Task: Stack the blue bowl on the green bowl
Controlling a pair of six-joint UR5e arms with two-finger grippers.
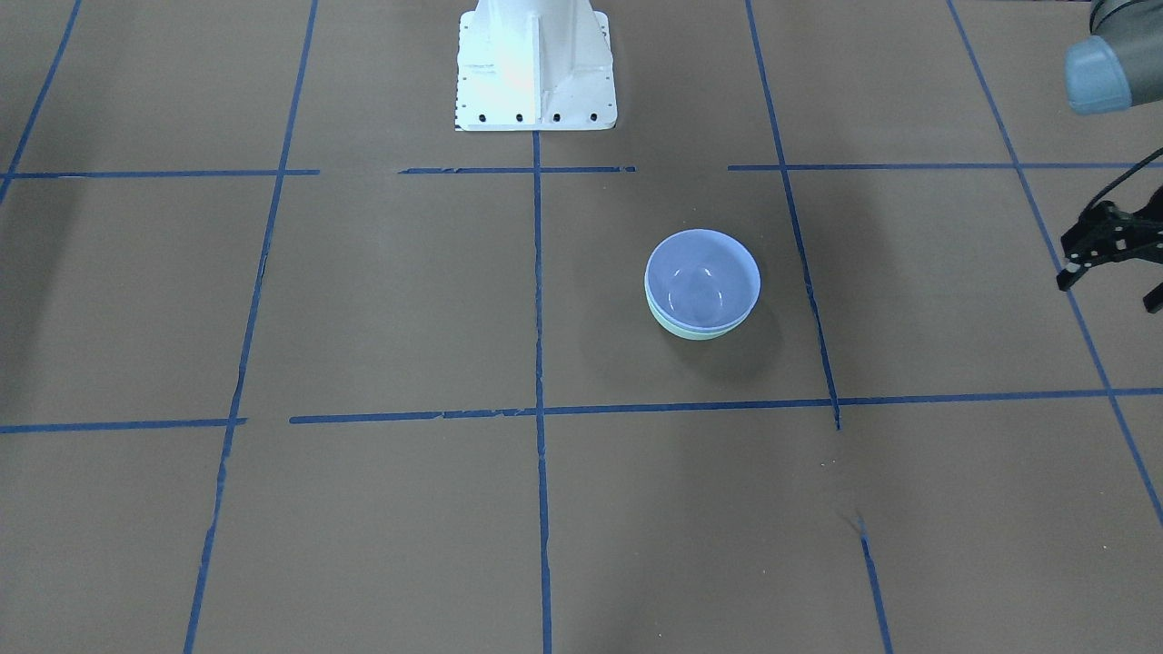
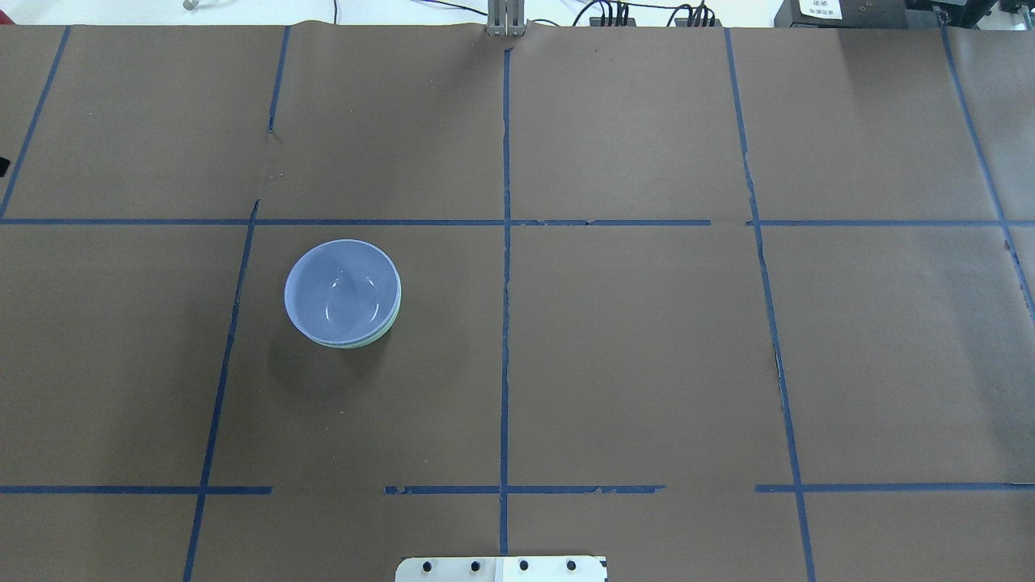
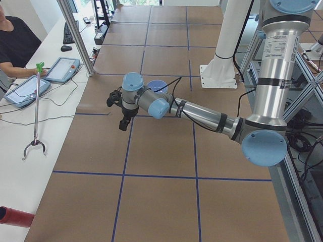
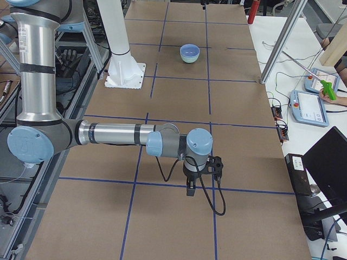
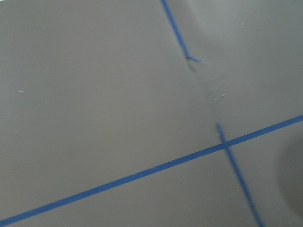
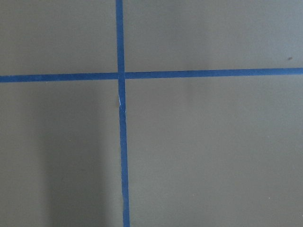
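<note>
The blue bowl [image 1: 701, 277] sits nested inside the green bowl [image 1: 692, 332], of which only a thin mint rim shows below it. In the overhead view the blue bowl [image 2: 341, 289] lies left of centre, with the green bowl's rim [image 2: 382, 334] peeking out. The stack also shows far off in the exterior right view [image 4: 190, 52]. My left gripper [image 1: 1110, 292] hovers over the table, well away from the bowls, with its fingers spread and empty. My right gripper [image 4: 191, 190] shows only in the exterior right view, far from the bowls; it is open and empty.
The white post stands at the table's back middle. Blue tape lines [image 2: 505, 242] grid the brown table. A side bench holds tablets [image 3: 22, 91] and a grabber tool [image 3: 35, 116]; an operator [image 3: 15, 43] sits there.
</note>
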